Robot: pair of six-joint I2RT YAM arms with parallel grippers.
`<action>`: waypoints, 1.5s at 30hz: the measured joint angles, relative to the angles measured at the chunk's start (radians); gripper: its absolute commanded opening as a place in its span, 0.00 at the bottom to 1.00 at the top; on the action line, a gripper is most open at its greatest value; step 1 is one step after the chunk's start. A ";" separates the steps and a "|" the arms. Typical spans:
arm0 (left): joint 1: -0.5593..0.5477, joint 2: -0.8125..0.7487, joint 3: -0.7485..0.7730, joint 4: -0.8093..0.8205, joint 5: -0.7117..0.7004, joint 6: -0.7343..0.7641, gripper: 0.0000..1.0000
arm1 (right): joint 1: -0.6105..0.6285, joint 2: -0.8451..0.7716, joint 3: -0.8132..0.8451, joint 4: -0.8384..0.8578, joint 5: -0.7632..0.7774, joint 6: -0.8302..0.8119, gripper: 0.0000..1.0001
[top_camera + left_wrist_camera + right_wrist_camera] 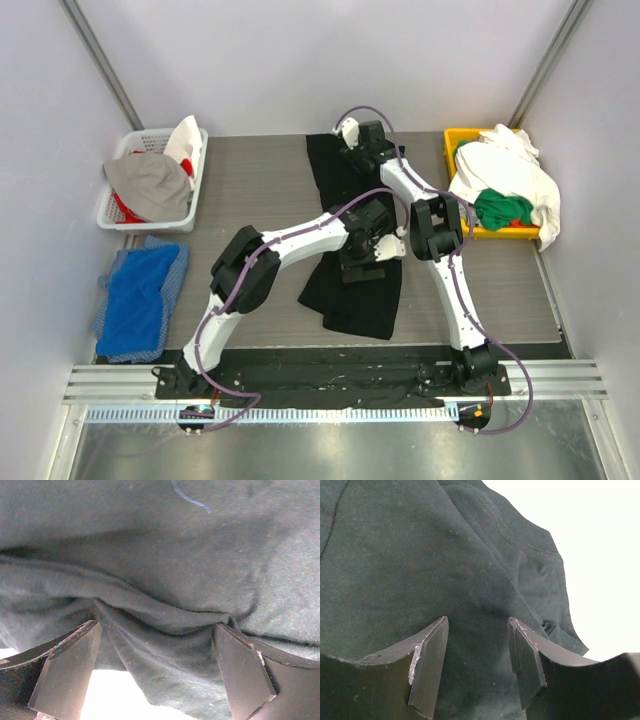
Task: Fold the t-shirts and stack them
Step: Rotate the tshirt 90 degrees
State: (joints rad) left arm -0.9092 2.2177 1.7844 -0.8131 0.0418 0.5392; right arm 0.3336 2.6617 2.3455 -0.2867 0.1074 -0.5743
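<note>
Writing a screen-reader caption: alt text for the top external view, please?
The left arm and right arm reach over a black t-shirt stretched along the table. A white basket of laundry sits left, a yellow bin of shirts right.

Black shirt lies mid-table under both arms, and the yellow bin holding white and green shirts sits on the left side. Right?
Not quite: the top external view shows the yellow bin on the right side, not the left. The rest holds.

One black t-shirt [360,305], one white basket [140,222], one yellow bin [452,148].

White basket [140,222] left, yellow bin [456,150] (right).
</note>
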 measured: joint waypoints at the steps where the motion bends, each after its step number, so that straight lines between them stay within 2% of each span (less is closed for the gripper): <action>1: 0.000 -0.001 0.000 0.003 -0.011 -0.013 1.00 | 0.001 0.000 0.000 0.000 0.005 0.000 0.60; 7: 0.000 -0.029 -0.038 0.020 -0.064 -0.071 1.00 | 0.005 0.000 0.001 0.001 0.041 -0.020 0.61; 19: -0.039 -0.185 -0.271 0.013 -0.153 -0.136 1.00 | 0.008 0.000 0.001 -0.002 0.085 -0.046 0.61; 26: -0.073 -0.225 -0.277 0.003 -0.166 -0.167 1.00 | 0.011 -0.016 -0.032 0.014 0.101 -0.048 0.62; 27: -0.076 -0.230 -0.277 0.003 -0.168 -0.170 1.00 | 0.011 -0.021 -0.039 0.015 0.104 -0.048 0.63; 28: -0.080 -0.236 -0.277 0.003 -0.173 -0.172 1.00 | 0.010 -0.024 -0.044 0.016 0.106 -0.048 0.70; 31: -0.085 -0.261 -0.277 0.006 -0.184 -0.179 1.00 | 0.010 -0.040 -0.066 0.024 0.119 -0.039 0.79; 34: -0.085 -0.319 -0.294 0.041 -0.211 -0.194 1.00 | 0.010 -0.085 -0.120 0.021 0.129 -0.023 0.85; 39: -0.085 -0.481 -0.375 0.130 -0.279 -0.211 1.00 | 0.010 -0.182 -0.220 0.021 0.140 0.005 0.87; 45: -0.058 -0.600 -0.463 0.197 -0.330 -0.222 1.00 | 0.010 -0.456 -0.462 0.007 0.146 0.019 0.85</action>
State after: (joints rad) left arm -0.9668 1.6173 1.3216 -0.6159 -0.2878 0.3168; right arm 0.3431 2.2055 1.8839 -0.2798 0.2531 -0.5552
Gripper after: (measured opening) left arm 0.996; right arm 0.866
